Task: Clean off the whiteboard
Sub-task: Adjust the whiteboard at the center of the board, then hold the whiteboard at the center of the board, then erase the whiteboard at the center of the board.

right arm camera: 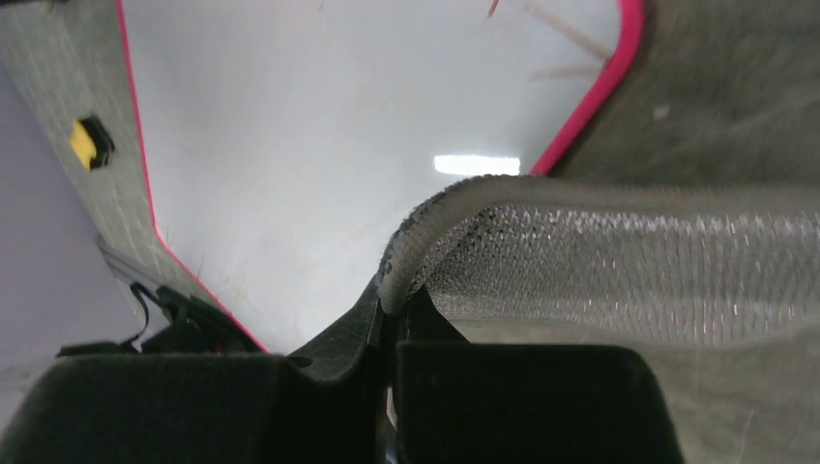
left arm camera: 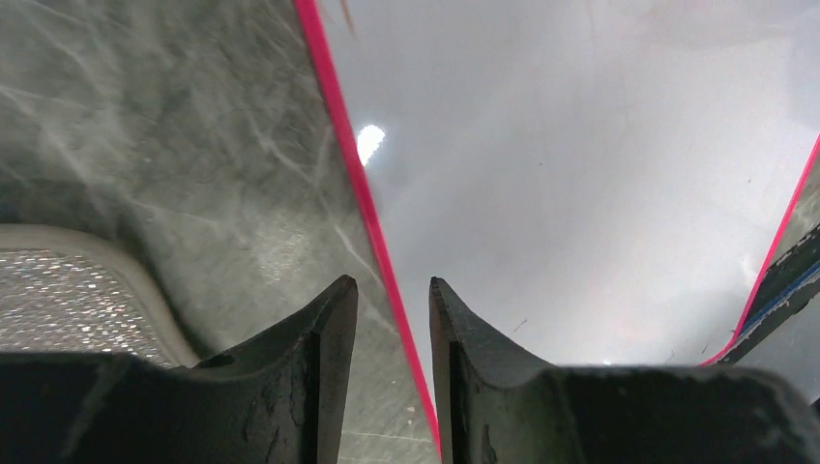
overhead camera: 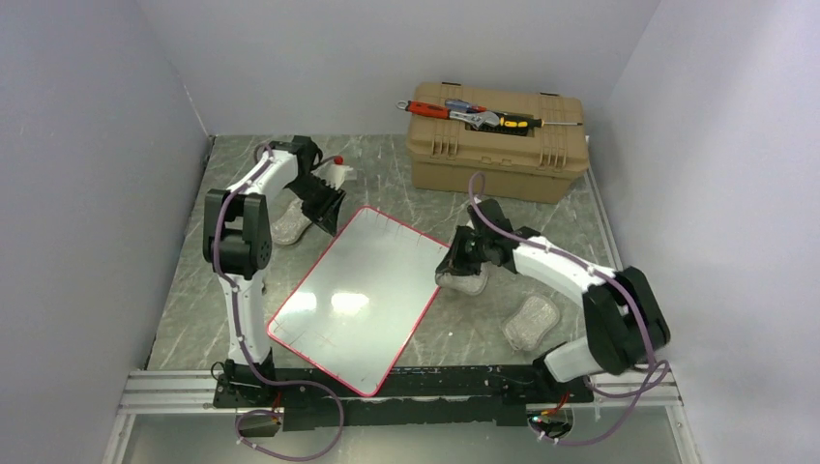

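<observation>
Straddling the far-left rim of the whiteboard [overhead camera: 358, 290], the left gripper [left arm camera: 392, 282] has its fingers spread and holds nothing. The whiteboard lies flat mid-table [overhead camera: 193, 300], skewed, with its long axis running from near-left to far-right. At its right edge, the right gripper [right arm camera: 389, 309] pinches a grey mesh pad [right arm camera: 619, 261].
</observation>
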